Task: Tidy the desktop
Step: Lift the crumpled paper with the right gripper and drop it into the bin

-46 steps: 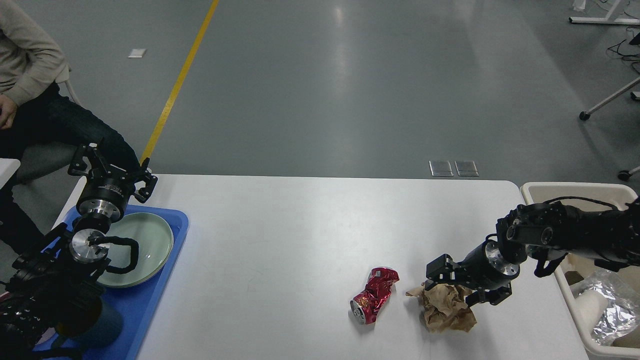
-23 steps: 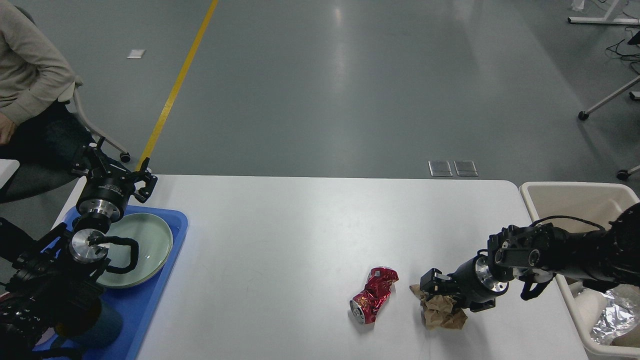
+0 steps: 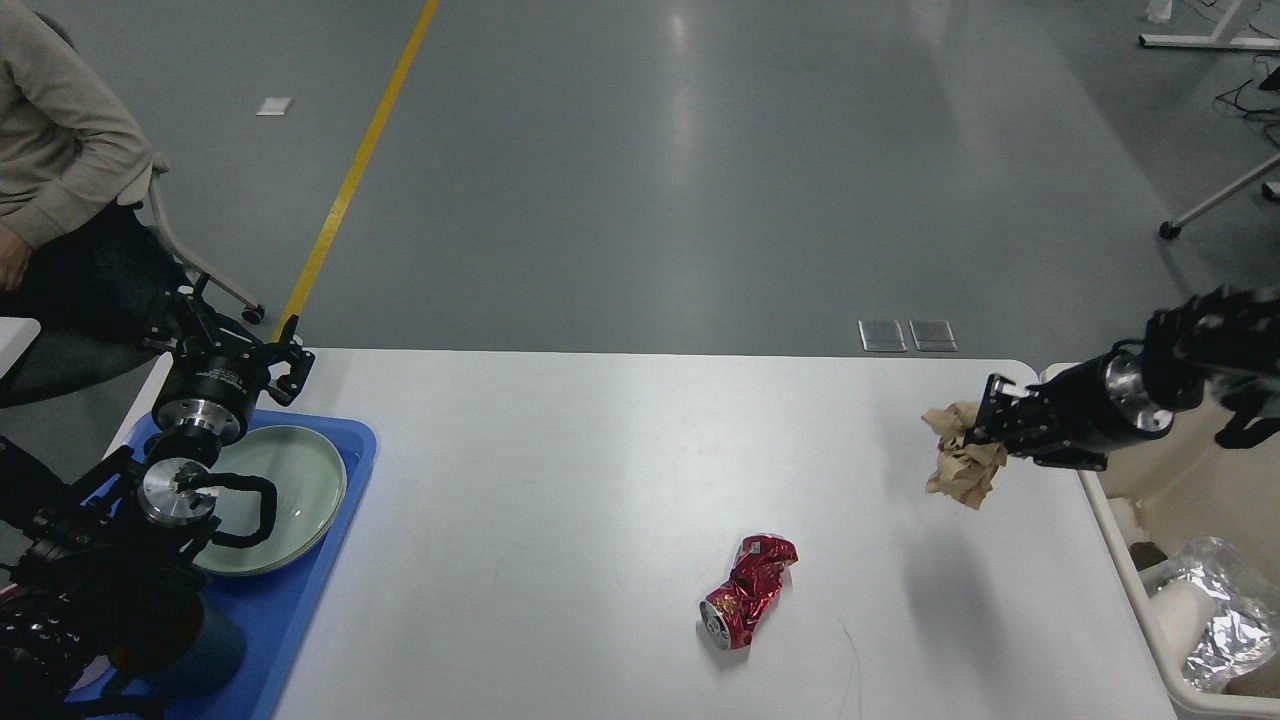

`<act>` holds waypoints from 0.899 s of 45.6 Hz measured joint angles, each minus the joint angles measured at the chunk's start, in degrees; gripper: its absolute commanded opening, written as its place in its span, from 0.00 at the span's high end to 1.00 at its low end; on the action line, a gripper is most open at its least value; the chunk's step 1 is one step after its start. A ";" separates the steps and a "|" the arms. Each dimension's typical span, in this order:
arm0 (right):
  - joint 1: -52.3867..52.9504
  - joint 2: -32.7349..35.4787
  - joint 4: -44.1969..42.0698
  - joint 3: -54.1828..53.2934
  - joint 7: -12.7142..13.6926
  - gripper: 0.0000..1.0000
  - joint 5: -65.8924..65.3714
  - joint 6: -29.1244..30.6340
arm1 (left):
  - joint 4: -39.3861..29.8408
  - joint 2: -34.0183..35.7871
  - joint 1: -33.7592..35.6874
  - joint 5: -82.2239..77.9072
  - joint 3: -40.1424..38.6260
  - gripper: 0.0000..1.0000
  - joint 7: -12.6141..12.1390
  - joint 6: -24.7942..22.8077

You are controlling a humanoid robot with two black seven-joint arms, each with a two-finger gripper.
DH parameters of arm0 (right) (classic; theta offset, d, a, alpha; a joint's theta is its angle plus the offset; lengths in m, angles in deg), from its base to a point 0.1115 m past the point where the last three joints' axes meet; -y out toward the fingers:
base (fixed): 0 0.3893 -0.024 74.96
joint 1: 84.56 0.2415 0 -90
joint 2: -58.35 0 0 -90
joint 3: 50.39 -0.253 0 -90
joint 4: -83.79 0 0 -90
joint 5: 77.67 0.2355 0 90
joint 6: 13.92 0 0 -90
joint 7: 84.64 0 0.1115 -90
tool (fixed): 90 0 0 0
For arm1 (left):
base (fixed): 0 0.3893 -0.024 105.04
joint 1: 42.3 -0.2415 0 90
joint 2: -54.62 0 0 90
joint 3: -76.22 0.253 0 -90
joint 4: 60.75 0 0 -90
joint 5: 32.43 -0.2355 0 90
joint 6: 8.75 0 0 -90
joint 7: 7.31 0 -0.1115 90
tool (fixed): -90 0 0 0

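The white desktop fills the lower middle of the head view. A crushed red can lies on it, front of centre. My right gripper is shut on a crumpled brown paper ball and holds it up in the air over the desktop's right side, near the cream bin. My left gripper is open and empty above the far end of the blue tray.
A blue tray at the left holds a pale green plate and a dark cup. A cream bin at the right edge holds crumpled foil. A seated person is at the far left.
My right gripper closed on the brown paper ball on the desktop, then lifted it up and to the right toward the bin. The left arm has not moved.
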 measured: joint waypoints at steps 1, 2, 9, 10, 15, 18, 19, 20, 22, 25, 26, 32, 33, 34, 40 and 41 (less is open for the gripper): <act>1.53 1.14 0.21 0.05 -0.01 1.00 0.00 1.06 | 0.00 0.00 0.00 -0.01 0.00 0.04 0.00 0.00; 3.05 2.29 0.37 0.12 -0.01 1.00 0.00 2.20 | 0.00 0.00 0.00 0.00 0.00 0.04 0.00 0.00; 15.11 10.38 0.60 0.47 -0.01 1.00 -0.49 10.61 | 0.00 0.00 0.00 0.00 0.00 0.04 0.00 0.00; 16.54 11.26 0.55 0.50 0.00 1.00 -0.61 11.39 | 0.00 0.00 0.00 0.00 0.00 0.04 0.00 0.00; 22.16 14.54 0.02 0.65 0.00 1.00 -1.01 13.65 | 0.00 0.00 0.00 -0.01 0.00 0.04 0.00 0.00; 23.26 15.52 -0.55 0.82 0.02 1.00 -1.22 13.60 | 0.00 0.00 0.00 0.00 0.00 0.04 0.00 0.00; 23.28 15.73 -1.07 0.96 0.02 1.00 -1.31 13.30 | 0.00 0.00 0.00 -0.01 0.00 0.04 0.00 0.00; 23.14 15.86 -1.69 1.12 0.02 1.00 -1.37 12.94 | 0.00 0.00 0.00 0.00 0.00 0.04 0.00 0.00; 21.83 16.04 -3.54 1.50 0.01 1.00 -1.39 11.56 | 0.00 0.00 0.00 0.00 0.00 0.04 0.00 0.00; 17.96 16.09 -6.01 1.74 0.03 1.00 -1.19 8.09 | 0.00 0.00 0.00 0.00 0.00 0.04 0.00 0.00; 15.77 16.06 -6.84 1.74 0.03 1.00 -1.02 5.96 | 0.00 0.00 0.00 -0.01 0.00 0.04 0.00 0.00; 2.13 15.69 -8.70 1.05 0.04 1.00 -0.41 -11.71 | 0.00 0.00 0.00 0.00 0.00 0.04 0.00 0.00; -0.10 15.58 -8.86 0.94 0.04 0.91 -0.37 -14.97 | 0.00 0.00 0.00 -0.01 0.00 0.04 0.00 0.00; -2.38 15.38 -9.06 0.82 0.04 0.74 -0.34 -18.21 | 0.00 0.00 0.00 0.00 0.00 0.04 0.00 0.00; -16.46 11.28 -13.37 -0.85 -0.13 0.00 -0.26 -33.61 | 0.00 0.00 0.00 -0.01 0.00 0.04 0.00 0.00; -18.32 10.52 -14.73 -1.27 -0.14 0.00 -0.26 -34.72 | 0.00 0.00 0.00 -0.01 0.00 0.04 0.00 0.00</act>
